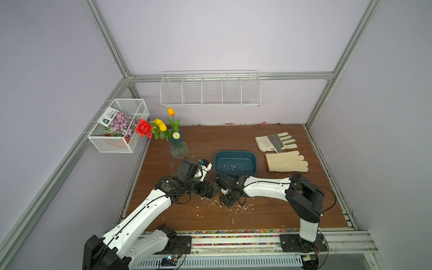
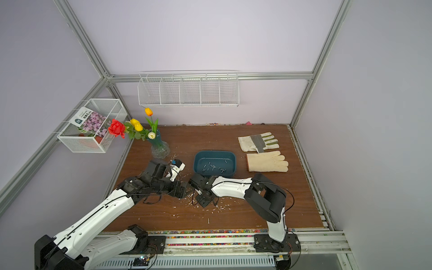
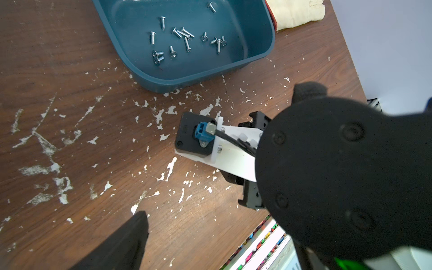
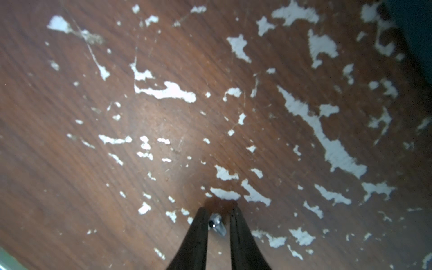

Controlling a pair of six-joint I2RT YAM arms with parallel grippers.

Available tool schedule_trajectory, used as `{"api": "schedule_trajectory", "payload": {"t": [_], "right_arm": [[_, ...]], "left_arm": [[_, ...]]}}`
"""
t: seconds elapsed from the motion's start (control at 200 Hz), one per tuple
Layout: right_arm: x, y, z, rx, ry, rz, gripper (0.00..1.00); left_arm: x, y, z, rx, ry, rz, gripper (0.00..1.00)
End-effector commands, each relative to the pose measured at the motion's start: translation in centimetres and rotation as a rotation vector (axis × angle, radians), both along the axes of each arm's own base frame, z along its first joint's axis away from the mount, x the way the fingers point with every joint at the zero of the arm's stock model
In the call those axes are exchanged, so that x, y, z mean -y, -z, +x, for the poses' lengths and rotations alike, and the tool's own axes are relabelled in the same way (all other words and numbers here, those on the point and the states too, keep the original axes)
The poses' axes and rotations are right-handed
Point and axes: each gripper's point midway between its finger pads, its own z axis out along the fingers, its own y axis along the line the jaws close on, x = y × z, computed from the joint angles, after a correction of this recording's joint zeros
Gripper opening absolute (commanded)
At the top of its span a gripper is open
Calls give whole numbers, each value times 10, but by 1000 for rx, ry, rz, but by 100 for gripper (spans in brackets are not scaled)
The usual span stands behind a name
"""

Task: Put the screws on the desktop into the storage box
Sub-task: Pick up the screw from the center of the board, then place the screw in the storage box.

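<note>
**Right gripper straddling a screw on the desktop, just in front of the box**

The brown desktop [image 1: 233, 140], flecked with white scratches, is carrying the teal box [image 1: 236, 152] near its middle, with two gloves [image 1: 286, 161] lying just beside it on the right arm's side. Both arms are reaching in and meeting just in front of the box. The left gripper [image 1: 210, 189] is hanging with its jaws spread wide and nothing between them. The right gripper [image 4: 218, 209] is pointing down at the desktop. Its black fingers [image 4: 198, 233] are standing a slim gap apart with one screw [image 4: 217, 225] lying between them, though I cannot tell whether they are pinching it. More than a dozen screws [image 3: 184, 35] are lying scattered in the box. A loose screw [image 1: 232, 220] is lying alone near the desktop's front edge.
</note>
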Motion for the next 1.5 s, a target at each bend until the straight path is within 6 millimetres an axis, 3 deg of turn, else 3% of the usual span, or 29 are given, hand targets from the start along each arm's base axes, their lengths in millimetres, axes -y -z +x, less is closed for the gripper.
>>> {"api": "schedule_trajectory", "payload": {"t": [0.0, 0.28, 0.685, 0.915, 1.215, 1.495], "right_arm": [[2, 13, -16, -25, -27, -55, 18], [4, 11, -14, -12, -25, -74, 8], [11, 3, -6, 8, -6, -78, 6], [21, -12, 12, 16, 31, -50, 6], [43, -57, 47, 64, 93, 15, 7], [62, -101, 92, 142, 168, 57, 7]], "left_arm": [[6, -11, 12, 61, -9, -42, 98], [6, -12, 12, 64, -8, -44, 98], [6, -14, 12, 67, -8, -47, 98], [6, -14, 12, 69, -6, -49, 98], [6, -15, 11, 73, -4, -51, 98], [7, -14, 11, 69, -3, -53, 98]]}}
